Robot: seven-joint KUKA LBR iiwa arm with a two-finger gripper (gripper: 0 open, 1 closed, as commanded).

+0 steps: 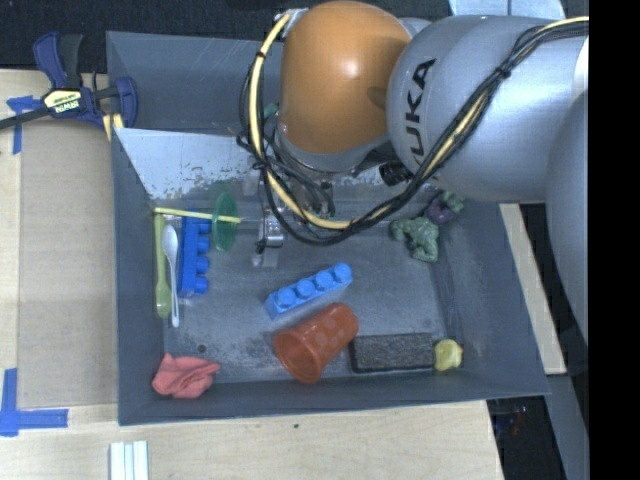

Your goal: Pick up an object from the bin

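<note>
Gripper (268, 240) at frame centre, open or closed impossible to tell, hangs just above-left of a blue studded brick (308, 290) whose long axis slants from lower left to upper right.

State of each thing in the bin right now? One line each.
red cup, tipped on its side
blue brick, flat, mid-bin, diagonal
second blue brick, flat near the left wall
dark sponge, flat beside the red cup
pink cloth, crumpled in a corner
green disc, standing on edge
gripper, low beside the green disc
</note>
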